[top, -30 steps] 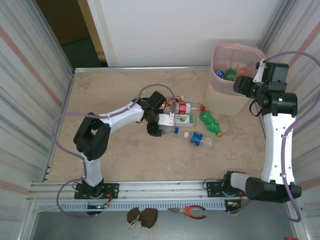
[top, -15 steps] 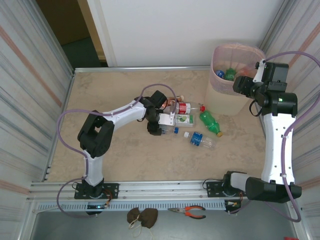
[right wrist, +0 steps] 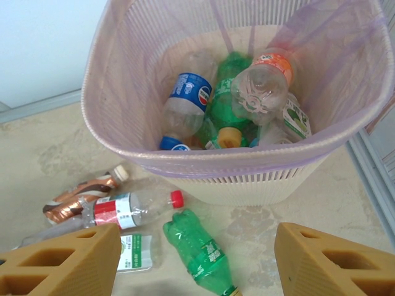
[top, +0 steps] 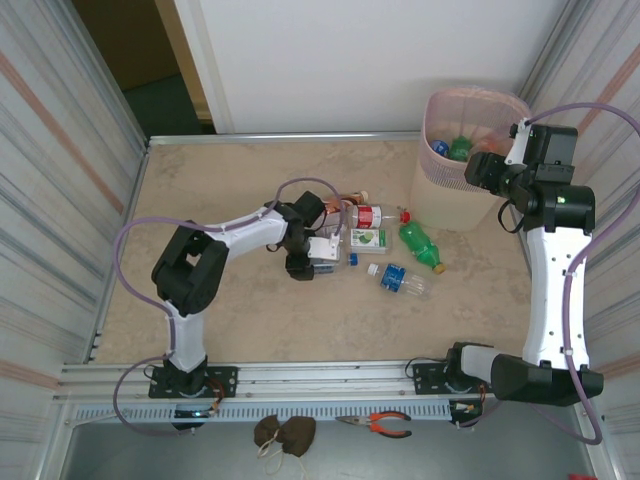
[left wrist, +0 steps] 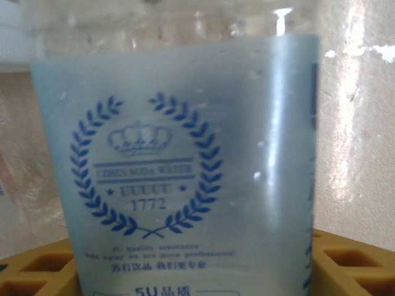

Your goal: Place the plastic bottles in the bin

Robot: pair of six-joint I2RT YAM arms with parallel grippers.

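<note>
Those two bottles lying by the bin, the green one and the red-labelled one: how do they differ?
The green bottle is tinted green all over; the red-label bottle is clear, with a red and white label. The red-label bottle's red cap points toward the bin; the green bottle turns its base that way, cap end away. Both lie on their sides on the table, outside the bin.

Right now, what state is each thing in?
bin: upright, holding several bottles.
green bottle: lying on the table beside the bin.
red-label bottle: lying down, capped.
blue-crest bottle: between left claw fingers, grip unclear.
right claw: open, empty.
</note>
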